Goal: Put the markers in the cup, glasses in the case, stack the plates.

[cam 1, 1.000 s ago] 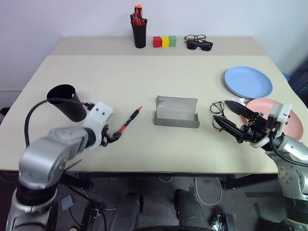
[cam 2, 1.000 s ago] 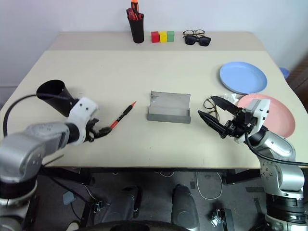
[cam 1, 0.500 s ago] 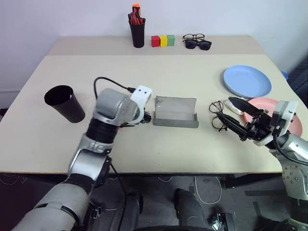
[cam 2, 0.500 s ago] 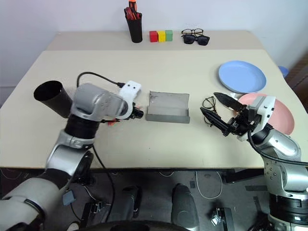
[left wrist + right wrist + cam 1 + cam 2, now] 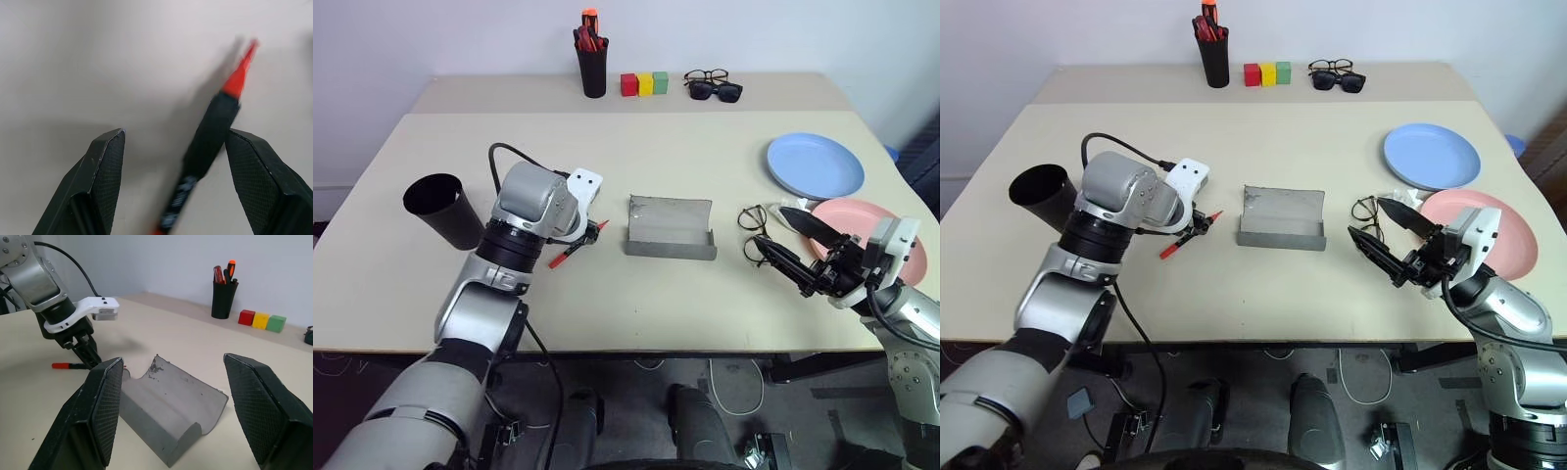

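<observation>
The left gripper (image 5: 173, 147) has been carried from near the cup (image 5: 440, 208) to the red-capped marker (image 5: 574, 245), which lies left of the open case (image 5: 672, 227), between spread fingers, ungrasped. Right of the case, the right gripper (image 5: 793, 251) is held open beside the glasses (image 5: 756, 233); beyond lie the pink plate (image 5: 862, 220) and blue plate (image 5: 816, 166).

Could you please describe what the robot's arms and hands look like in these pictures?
Both arms are silver-grey metal with dark joint bands. Each wrist carries a white housing, and a black cable loops along the left arm. The left hand and right hand each have two black tapered fingers with cross-hatched inner pads.
</observation>
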